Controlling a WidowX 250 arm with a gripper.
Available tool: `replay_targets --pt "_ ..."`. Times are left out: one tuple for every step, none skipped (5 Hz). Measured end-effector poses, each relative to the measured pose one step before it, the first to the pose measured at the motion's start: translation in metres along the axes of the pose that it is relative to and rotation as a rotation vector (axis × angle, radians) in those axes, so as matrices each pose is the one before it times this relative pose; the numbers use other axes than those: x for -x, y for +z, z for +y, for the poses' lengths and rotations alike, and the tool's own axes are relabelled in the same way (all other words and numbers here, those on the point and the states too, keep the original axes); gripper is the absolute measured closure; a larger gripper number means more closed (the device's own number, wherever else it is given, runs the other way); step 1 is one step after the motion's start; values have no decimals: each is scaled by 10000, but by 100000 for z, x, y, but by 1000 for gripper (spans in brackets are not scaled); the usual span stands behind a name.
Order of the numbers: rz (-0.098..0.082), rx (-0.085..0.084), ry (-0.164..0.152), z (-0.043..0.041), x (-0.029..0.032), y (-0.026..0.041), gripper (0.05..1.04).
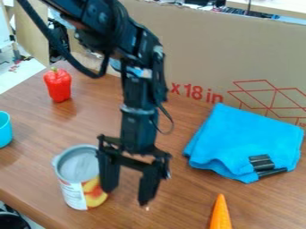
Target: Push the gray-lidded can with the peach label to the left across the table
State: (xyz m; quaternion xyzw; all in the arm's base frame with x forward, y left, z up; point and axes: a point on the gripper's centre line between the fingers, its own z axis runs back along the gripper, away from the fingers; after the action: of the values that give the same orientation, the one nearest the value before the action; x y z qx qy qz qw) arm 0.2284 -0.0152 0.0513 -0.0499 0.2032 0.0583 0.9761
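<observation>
The black pincer (125, 197) hangs low over the brown wooden tabletop (185, 197), its two fingers wide apart with nothing gripped between them. Right beside it is a can (76, 194), upright near the tabletop's front edge; from where I stand one finger passes in front of the can's side, and I can't tell whether they touch. The can has a silvery round top and a wraparound label (92, 190), part white panel with tiny print I can't make out, part picture of yellow and red-orange fruit. Above the pincer, the dark arm (140, 89) comes down from the upper left, cables looping off it. Farther out, toward the bottom edge and right of the pincer, lies an orange carrot-like piece (220, 215), its tip pointing away from me. Beyond that, at the right, a bright blue cloth (242, 138) is folded in a thick pad, with a black clip-like thing (261, 163) at its near corner. A turquoise cup (5, 129) pokes in at the left edge, and a shiny red pepper (58, 86) stands farther back. Behind everything runs a big cardboard panel (203, 49), with red lettering and a red line drawing of a box low on its face.
</observation>
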Motion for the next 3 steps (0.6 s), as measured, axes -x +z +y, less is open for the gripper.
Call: replay_targets --pt "613 203 531 3071 -291 1388 95" --pt "509 327 271 1846 294 836 94" --pt "422 121 260 708 702 84 94"
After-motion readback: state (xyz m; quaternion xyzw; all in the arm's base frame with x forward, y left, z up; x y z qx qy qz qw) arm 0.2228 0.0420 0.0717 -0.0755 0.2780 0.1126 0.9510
